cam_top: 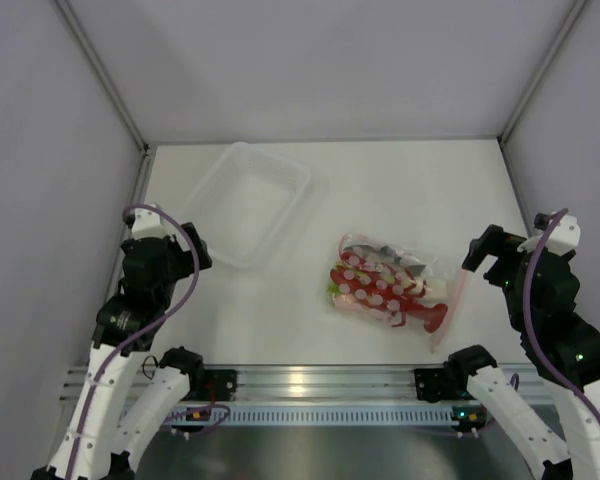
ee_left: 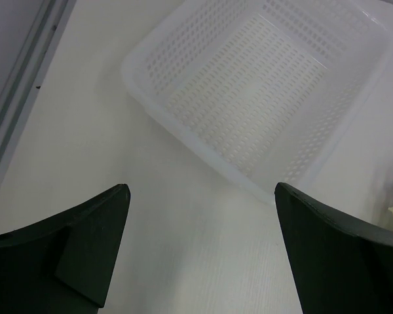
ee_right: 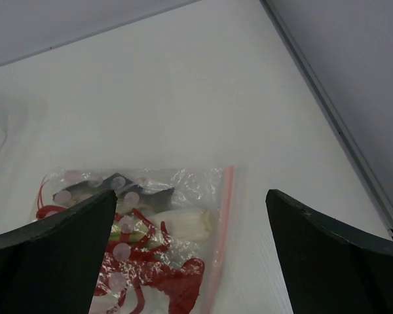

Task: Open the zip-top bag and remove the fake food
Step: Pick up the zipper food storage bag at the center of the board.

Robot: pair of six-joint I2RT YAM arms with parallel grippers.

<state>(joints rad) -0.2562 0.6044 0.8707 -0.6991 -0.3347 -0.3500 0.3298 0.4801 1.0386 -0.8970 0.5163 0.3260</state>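
The zip-top bag, fake food inside, lay on the right half of the table. Left fingers and right fingers both gaped wide, empty; pinching either side of the pink zip strip would likely part it cleanly.

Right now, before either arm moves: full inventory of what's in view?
zip-top bag: one, clear with pink dots and a pink zip strip, flat on the table, right of centre
fake food: at least three, red lobster, grey fish, green-and-white leek, all inside the bag
tray: one, translucent white, perforated, empty, back left
table: one, white
left gripper: black, open, facing the tray
right gripper: black, open, facing the bag's zip edge
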